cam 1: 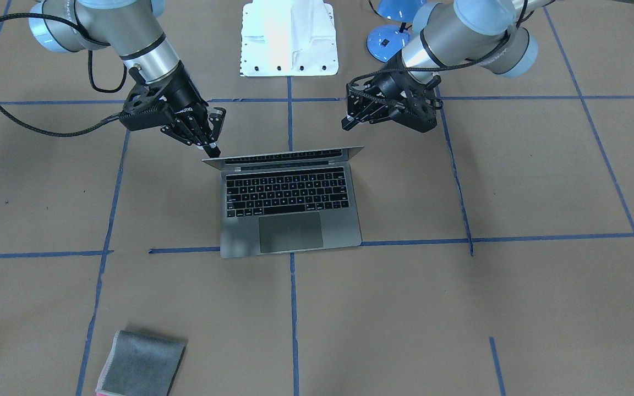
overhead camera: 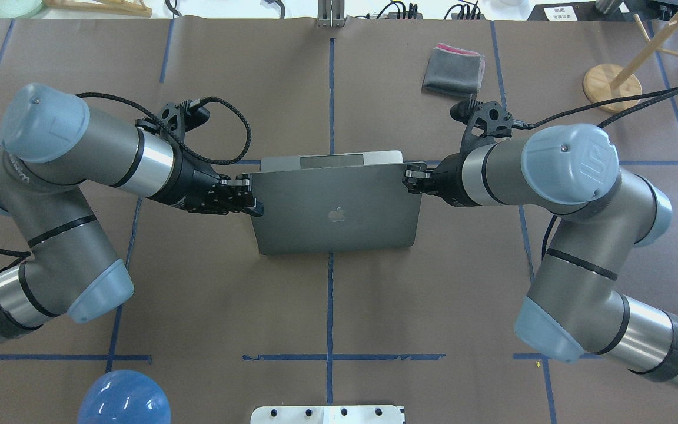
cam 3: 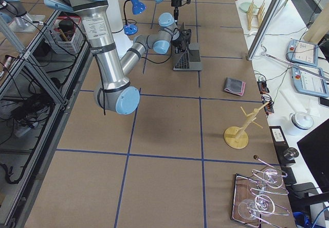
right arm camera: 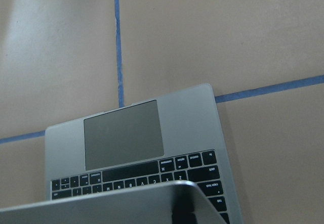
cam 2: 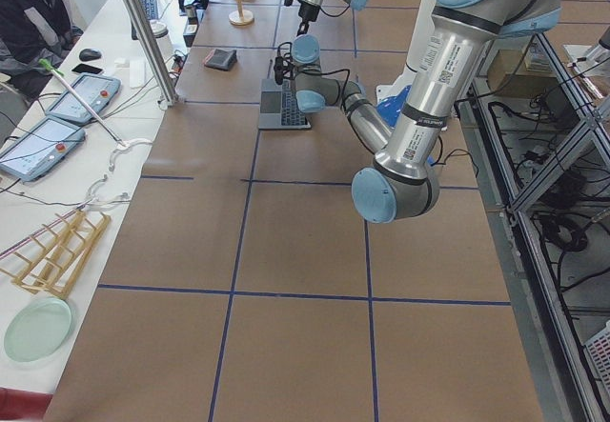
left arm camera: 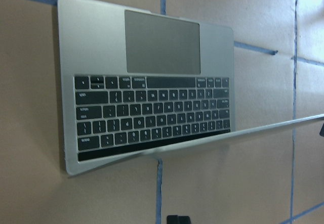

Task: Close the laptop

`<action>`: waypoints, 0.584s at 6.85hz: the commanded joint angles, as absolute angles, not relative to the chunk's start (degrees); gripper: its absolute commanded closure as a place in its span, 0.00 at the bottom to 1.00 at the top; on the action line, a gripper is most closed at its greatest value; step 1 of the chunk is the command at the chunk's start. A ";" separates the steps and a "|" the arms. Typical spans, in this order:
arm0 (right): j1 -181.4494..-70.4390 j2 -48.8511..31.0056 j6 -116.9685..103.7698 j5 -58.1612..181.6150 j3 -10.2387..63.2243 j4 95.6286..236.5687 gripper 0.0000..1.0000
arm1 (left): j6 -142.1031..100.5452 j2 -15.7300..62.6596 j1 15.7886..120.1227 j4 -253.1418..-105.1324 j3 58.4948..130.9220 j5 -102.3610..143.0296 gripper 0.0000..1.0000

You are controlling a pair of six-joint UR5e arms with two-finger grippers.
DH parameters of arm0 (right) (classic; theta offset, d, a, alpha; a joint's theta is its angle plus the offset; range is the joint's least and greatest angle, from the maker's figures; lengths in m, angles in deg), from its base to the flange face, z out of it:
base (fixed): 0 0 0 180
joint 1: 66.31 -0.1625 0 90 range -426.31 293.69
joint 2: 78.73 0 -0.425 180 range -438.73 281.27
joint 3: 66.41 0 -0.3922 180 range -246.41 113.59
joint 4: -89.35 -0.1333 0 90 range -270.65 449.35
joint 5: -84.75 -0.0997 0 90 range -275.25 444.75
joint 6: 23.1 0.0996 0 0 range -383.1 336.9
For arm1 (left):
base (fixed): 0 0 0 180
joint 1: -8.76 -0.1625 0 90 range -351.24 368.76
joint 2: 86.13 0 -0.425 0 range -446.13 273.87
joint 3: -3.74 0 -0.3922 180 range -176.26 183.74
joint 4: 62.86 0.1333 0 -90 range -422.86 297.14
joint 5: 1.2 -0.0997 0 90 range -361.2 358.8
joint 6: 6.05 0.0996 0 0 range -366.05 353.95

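Note:
The space-grey laptop (cam 1: 289,203) lies open at the middle of the table, keyboard and trackpad showing. Its lid (overhead camera: 336,215) stands partway up, apple logo towards the robot. My left gripper (cam 1: 345,124) is shut and empty, just beside the lid's edge on my left; it also shows in the overhead view (overhead camera: 255,207). My right gripper (cam 1: 213,147) is shut, its tip against the lid's top corner on my right, and it shows in the overhead view (overhead camera: 408,176). The left wrist view shows the keyboard (left arm camera: 152,115), the right wrist view the trackpad (right arm camera: 124,133).
A folded grey cloth (cam 1: 141,363) lies at the table's far side. A blue desk lamp (cam 1: 388,38) and a white base plate (cam 1: 289,38) stand by the robot. A wooden stand (overhead camera: 611,87) stands far right. An operator (cam 2: 29,12) sits beyond the table.

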State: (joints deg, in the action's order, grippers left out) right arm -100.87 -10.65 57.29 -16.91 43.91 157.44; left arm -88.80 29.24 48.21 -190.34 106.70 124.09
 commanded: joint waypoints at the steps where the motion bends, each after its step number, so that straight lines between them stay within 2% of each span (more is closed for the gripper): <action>1: -102.08 -11.84 56.18 -16.94 40.65 157.38 1.00 | -88.58 31.98 49.89 -190.30 101.32 124.05 1.00; 4: -103.40 -14.48 55.39 -16.94 35.29 157.12 1.00 | -88.23 36.64 50.33 -190.39 93.50 120.53 1.00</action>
State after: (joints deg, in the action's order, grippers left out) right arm -102.94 -13.84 55.49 -16.94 36.95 157.24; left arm -88.42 35.01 50.15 -190.32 96.60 121.55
